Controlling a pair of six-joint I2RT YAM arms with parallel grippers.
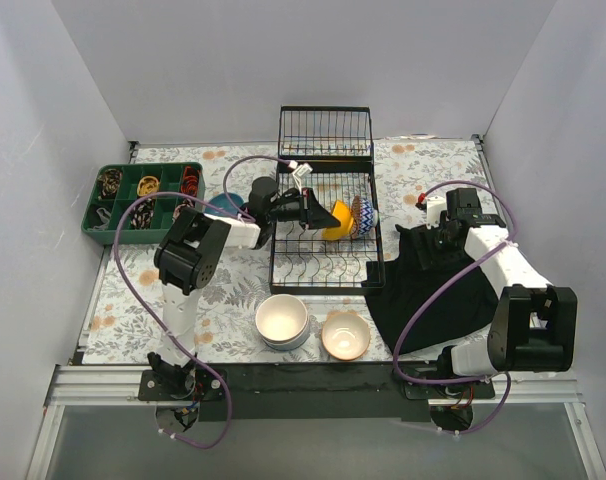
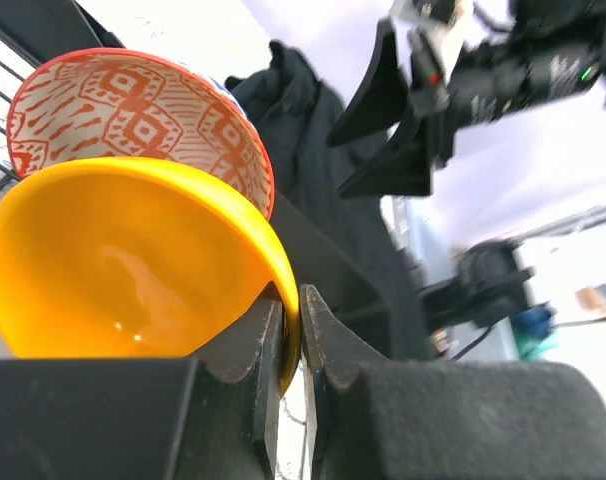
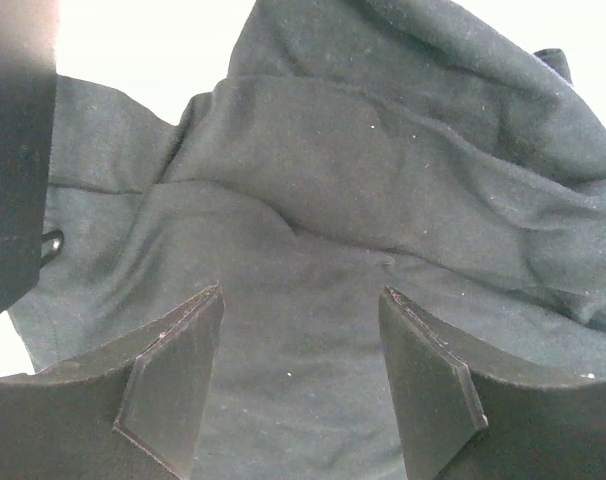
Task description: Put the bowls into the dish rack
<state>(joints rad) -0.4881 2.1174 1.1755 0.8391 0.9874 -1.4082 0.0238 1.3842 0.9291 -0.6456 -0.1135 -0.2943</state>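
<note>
Left wrist view: left gripper (image 2: 291, 300) clamps the orange-yellow bowl (image 2: 123, 260) by its rim; the bowl lies to its left, against the red-patterned bowl (image 2: 133, 110).

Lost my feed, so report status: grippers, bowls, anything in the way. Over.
Left gripper shut on orange bowl, over dish rack. Right gripper open, empty, above black cloth. White bowl, tan bowl on table. Cloth beside rack's right edge.

Left hand (image 2: 289, 300) pinched tight (arm stretched rightward); right hand (image 3: 301, 292) spread wide, arm folded back.
</note>
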